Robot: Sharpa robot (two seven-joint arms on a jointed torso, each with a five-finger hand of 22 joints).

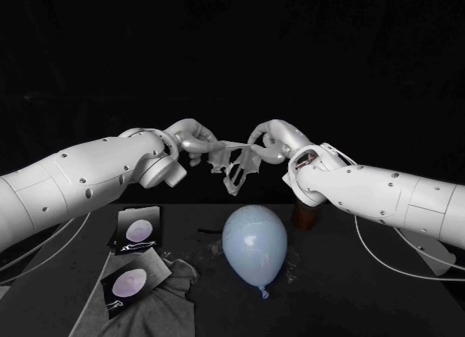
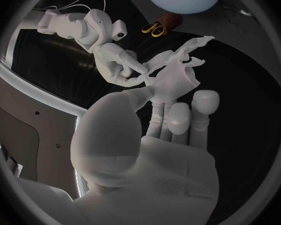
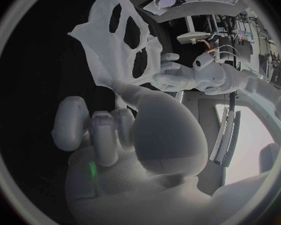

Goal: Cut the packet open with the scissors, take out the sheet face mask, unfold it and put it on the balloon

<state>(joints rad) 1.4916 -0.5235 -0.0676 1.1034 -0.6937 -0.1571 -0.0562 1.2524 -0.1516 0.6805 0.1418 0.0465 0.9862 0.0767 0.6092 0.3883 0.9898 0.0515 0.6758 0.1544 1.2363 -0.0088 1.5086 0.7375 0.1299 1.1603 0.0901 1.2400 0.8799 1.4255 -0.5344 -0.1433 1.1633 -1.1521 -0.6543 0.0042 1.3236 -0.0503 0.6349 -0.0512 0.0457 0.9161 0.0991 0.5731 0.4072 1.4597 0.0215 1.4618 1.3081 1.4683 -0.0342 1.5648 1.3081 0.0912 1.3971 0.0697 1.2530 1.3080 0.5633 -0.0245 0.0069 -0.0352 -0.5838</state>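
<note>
Black desk (image 1: 333, 309) under both raised hands. Left hand (image 1: 192, 140) and right hand (image 1: 271, 140) each pinch a top edge of the mask (image 1: 236, 167). It hangs between them, part unfolded, holes showing, clear of the desk. Balloon (image 1: 255, 242) lies on the desk straight below the hands. One packet (image 1: 138, 229) lies below the left hand, a second packet (image 1: 128, 283) beside it on grey cloth (image 1: 167, 309). Scissors (image 2: 154, 29), yellow handles, sit near the balloon, under the right arm.
</note>
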